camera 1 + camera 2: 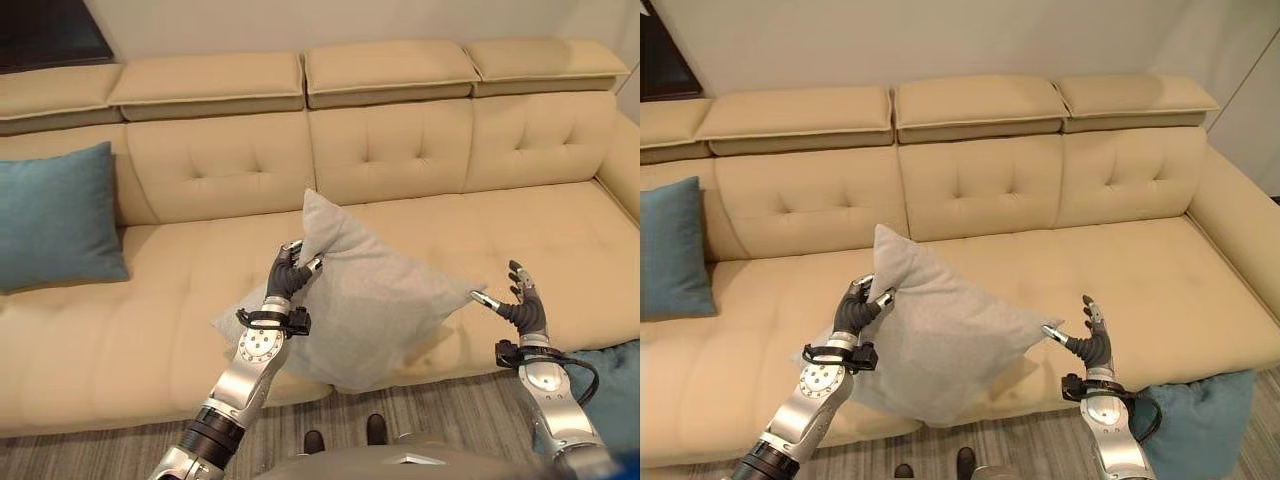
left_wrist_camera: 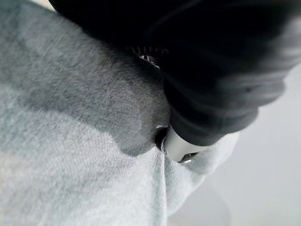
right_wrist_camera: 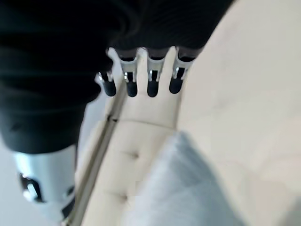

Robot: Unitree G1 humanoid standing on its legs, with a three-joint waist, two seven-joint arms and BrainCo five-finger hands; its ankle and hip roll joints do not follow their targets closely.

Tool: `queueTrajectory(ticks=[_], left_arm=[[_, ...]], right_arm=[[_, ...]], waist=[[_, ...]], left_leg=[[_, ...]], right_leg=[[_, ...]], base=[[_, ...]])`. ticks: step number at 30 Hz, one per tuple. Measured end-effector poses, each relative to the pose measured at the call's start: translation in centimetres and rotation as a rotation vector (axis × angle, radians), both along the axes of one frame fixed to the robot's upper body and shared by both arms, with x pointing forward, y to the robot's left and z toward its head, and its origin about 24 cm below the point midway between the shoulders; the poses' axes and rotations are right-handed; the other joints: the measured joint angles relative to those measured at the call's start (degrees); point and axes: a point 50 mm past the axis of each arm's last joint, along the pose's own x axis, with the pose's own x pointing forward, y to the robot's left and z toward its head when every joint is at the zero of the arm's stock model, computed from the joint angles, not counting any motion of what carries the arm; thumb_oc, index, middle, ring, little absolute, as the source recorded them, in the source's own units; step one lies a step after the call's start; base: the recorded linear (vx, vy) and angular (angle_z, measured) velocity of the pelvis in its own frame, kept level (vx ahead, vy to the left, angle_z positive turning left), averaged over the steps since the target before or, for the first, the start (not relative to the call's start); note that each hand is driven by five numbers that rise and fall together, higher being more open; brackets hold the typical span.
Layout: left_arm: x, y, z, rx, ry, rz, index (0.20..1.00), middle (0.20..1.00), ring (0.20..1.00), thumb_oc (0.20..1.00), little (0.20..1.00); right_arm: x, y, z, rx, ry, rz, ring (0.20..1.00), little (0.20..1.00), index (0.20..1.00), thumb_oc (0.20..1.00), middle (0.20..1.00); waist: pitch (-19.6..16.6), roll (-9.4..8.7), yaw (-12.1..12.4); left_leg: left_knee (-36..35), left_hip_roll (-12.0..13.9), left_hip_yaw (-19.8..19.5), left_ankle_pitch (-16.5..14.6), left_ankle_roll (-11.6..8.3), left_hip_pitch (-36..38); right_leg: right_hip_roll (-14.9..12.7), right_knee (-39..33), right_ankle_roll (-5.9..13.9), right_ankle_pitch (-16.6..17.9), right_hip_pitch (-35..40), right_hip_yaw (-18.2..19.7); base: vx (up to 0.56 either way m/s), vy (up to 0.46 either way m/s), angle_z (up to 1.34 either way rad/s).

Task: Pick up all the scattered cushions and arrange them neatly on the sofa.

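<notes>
Placement of the grey cushion [image 1: 365, 300] is the step we judge to be in hand: it stands on one corner at the front edge of the beige sofa [image 1: 420, 150], leaning over the seat, its top corner pinched in our left hand [image 1: 292, 270], whose fingers curl round the fabric. Our right hand [image 1: 520, 305] hangs just beside the cushion's side corner, fingers spread and holding nothing. Next, we think, the cushion must go back against the sofa's backrest and stand upright there, near the teal cushion [image 1: 55, 215] already leaning at the sofa's far left end.

From the right eye view we see a second teal cushion [image 1: 1200, 425] on the floor below the sofa's front edge, still to collect. Our left wrist view shows the grey weave bunched against our hand.
</notes>
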Motion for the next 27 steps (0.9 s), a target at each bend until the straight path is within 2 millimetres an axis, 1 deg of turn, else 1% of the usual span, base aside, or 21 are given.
queueTrajectory(ticks=[2, 3, 7, 9, 15, 16, 18, 20, 22, 24, 27], left_arm=[[0.0, 0.3, 0.1, 0.008, -0.002, 0.005, 0.2, 0.2, 0.2, 0.2, 0.2], [0.1, 0.4, 0.1, 0.009, -0.003, 0.003, 0.2, 0.2, 0.2, 0.2, 0.2], [0.0, 0.4, 0.0, 0.006, 0.0, -0.013, 0.2, 0.2, 0.2, 0.2, 0.2], [0.0, 0.3, 0.0, 0.0, -0.001, -0.017, 0.2, 0.2, 0.2, 0.2, 0.2], [0.1, 0.5, 0.2, -0.002, -0.008, -0.04, 0.2, 0.2, 0.2, 0.2, 0.2], [0.1, 0.8, 0.3, -0.001, -0.012, -0.035, 0.2, 0.2, 0.2, 0.2, 0.2], [0.2, 0.8, 0.5, -0.003, -0.02, -0.035, 0.2, 0.2, 0.2, 0.2, 0.2], [0.2, 0.6, 1.2, -0.03, -0.04, -0.062, 0.2, 0.2, 0.2, 0.2, 0.2], [0.1, 0.2, 2.4, -0.053, -0.089, -0.088, 0.2, 0.2, 0.2, 0.2, 0.2], [0.1, -0.1, 3.6, -0.063, -0.138, -0.105, 0.2, 0.2, 0.2, 0.2, 0.2], [0.2, -0.3, 4.8, -0.073, -0.187, -0.118, 0.2, 0.2, 0.2, 0.2, 0.2]], right_arm=[[-0.8, -0.5, -1.2, 0.012, 0.057, -0.016, 1.0, 1.0, 1.0, 1.0, 1.0], [-1.6, -0.9, -1.9, 0.03, 0.1, -0.034, 1.0, 1.0, 1.0, 1.0, 1.0], [-3.1, -1.5, -3.0, 0.071, 0.16, -0.059, 1.0, 1.0, 1.0, 1.0, 1.0], [-3.3, -1.8, -3.1, 0.118, 0.16, -0.073, 1.0, 1.0, 1.0, 1.0, 1.0], [-3.7, -1.8, -3.9, 0.255, 0.185, -0.059, 1.0, 1.0, 1.0, 1.0, 1.0], [-4.1, -1.9, -4.6, 0.29, 0.213, -0.065, 1.0, 1.0, 1.0, 1.0, 1.0], [-4.3, -1.9, -4.8, 0.299, 0.221, -0.066, 1.0, 1.0, 1.0, 1.0, 1.0], [-4.3, -1.6, -4.9, 0.332, 0.22, -0.06, 1.0, 1.0, 1.0, 1.0, 1.0], [-4.3, -1.1, -5.1, 0.36, 0.224, -0.047, 1.0, 1.0, 1.0, 1.0, 1.0], [-4.2, -0.5, -5.2, 0.395, 0.224, -0.026, 1.0, 1.0, 1.0, 1.0, 1.0], [-3.7, 1.0, -5.5, 0.458, 0.212, -0.005, 1.0, 1.0, 1.0, 1.0, 1.0]], waist=[[-0.02, 0.02, -0.06], [-0.02, 0.21, -0.1], [-0.2, 0.67, -0.12], [-0.24, 1.02, -0.27], [-0.23, 1.03, -0.09], [-0.22, 1.06, 0.15], [-0.14, 1.26, 0.6], [-0.11, 1.32, 1.03], [-0.13, 1.47, 1.32], [-0.31, 1.76, 1.47], [-0.33, 2.21, 1.46]], left_leg=[[-0.02, -0.63, 0.07, -0.21, 0.12, -0.02], [-0.02, -0.93, 0.09, -0.37, 0.37, -0.12], [-0.01, -0.96, 0.13, -0.18, 0.31, -0.12], [0.01, -0.89, 0.21, 0.29, 0.99, -0.09], [0.06, -0.84, 0.16, 0.37, 1.08, -0.11], [0.01, -0.83, 0.12, 0.34, 1.04, -0.12], [-0.01, -0.82, 0.07, 0.15, 0.76, -0.25], [-0.01, -0.81, -0.15, -0.06, 0.49, -0.6], [-0.01, -0.82, -0.58, -0.01, 0.52, -0.78], [-0.01, -0.87, -1.2, 0.08, 0.6, -0.94], [0.01, -0.89, -1.34, 0.41, 0.98, -0.95]], right_leg=[[-0.64, 0.0, 0.42, 0.26, -0.02, 0.13], [-0.94, 0.0, 0.65, 0.43, -0.17, 0.16], [-0.96, -0.01, 0.6, 0.51, -0.16, 0.1], [-0.89, -0.01, 0.52, 0.56, -0.14, 0.04], [-0.83, -0.02, 0.56, 0.53, -0.11, -0.07], [-0.83, -0.02, 0.59, 0.51, -0.08, -0.08], [-0.83, -0.04, 0.59, 0.51, -0.04, -0.09], [-0.83, -0.05, 0.57, 0.51, -0.07, -0.35], [-0.85, -0.05, 0.56, 0.51, -0.07, -0.78], [-0.91, -0.04, 0.57, 0.44, -0.03, -1.32], [-0.92, -0.04, 0.57, 0.41, 0.01, -1.46]], base=[[0.0, -0.006, -0.02], [0.0, 0.0, 0.0], [0.0, -0.008, 0.0], [-0.03, -0.046, 0.0], [0.0, -0.005, 0.0], [0.0, -0.043, 0.02], [0.01, -0.052, 0.01], [0.01, -0.03, 0.07], [0.01, -0.023, 0.12], [0.01, -0.026, 0.13], [0.0, -0.014, 0.04]])
